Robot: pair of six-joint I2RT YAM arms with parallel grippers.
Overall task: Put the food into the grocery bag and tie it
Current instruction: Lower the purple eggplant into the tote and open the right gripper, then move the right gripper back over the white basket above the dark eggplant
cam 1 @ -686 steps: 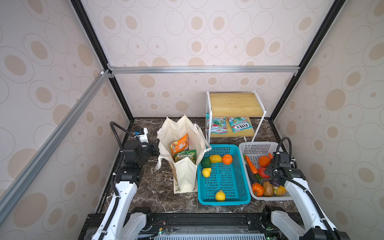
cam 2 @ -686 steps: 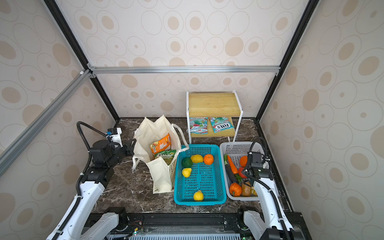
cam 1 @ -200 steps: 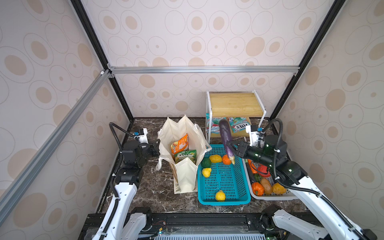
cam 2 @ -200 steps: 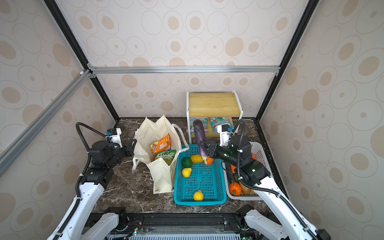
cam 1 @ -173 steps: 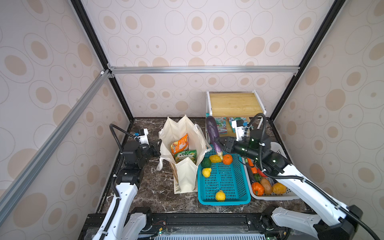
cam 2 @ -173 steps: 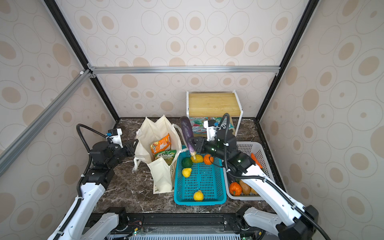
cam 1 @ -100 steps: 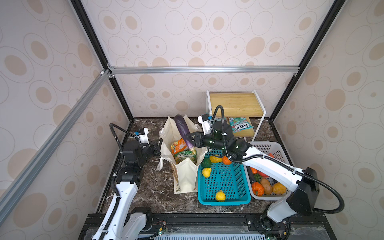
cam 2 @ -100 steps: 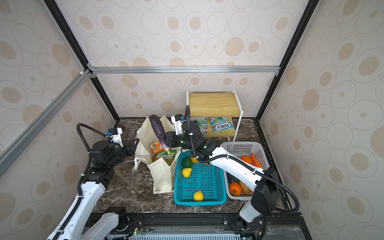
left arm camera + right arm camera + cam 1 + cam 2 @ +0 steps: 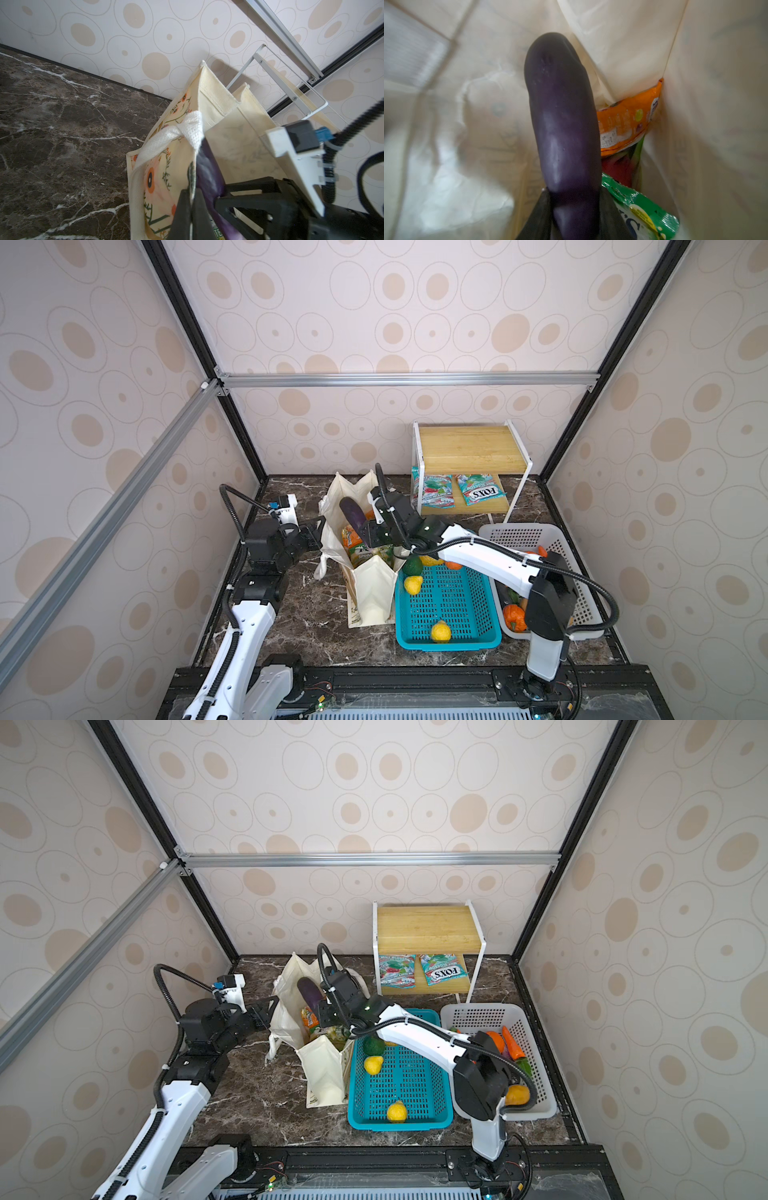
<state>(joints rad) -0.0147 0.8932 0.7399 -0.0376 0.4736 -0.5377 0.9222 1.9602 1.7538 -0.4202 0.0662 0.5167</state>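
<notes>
The cream grocery bag [image 9: 368, 597] [image 9: 324, 1073] stands open left of the baskets. My left gripper [image 9: 318, 531] [image 9: 192, 207] is shut on the bag's left rim [image 9: 192, 176]. My right gripper [image 9: 371, 531] [image 9: 573, 207] is shut on a dark purple eggplant [image 9: 352, 512] [image 9: 309, 990] [image 9: 562, 124], which points into the bag's mouth. Inside the bag lie an orange packet [image 9: 623, 122], a green packet [image 9: 639, 212] and something red [image 9: 618, 166] between them. Three yellow fruits [image 9: 412, 584] [image 9: 440, 631] lie in the teal basket.
The teal basket [image 9: 449, 645] sits right of the bag and also holds a dark green fruit [image 9: 412, 566]. A white basket [image 9: 582, 614] with more produce stands further right. A wooden shelf [image 9: 469, 448] with teal packets stands behind. The right arm spans both baskets.
The right arm has carried the eggplant leftward from the white basket to the bag's mouth. The left gripper has kept its hold on the rim.
</notes>
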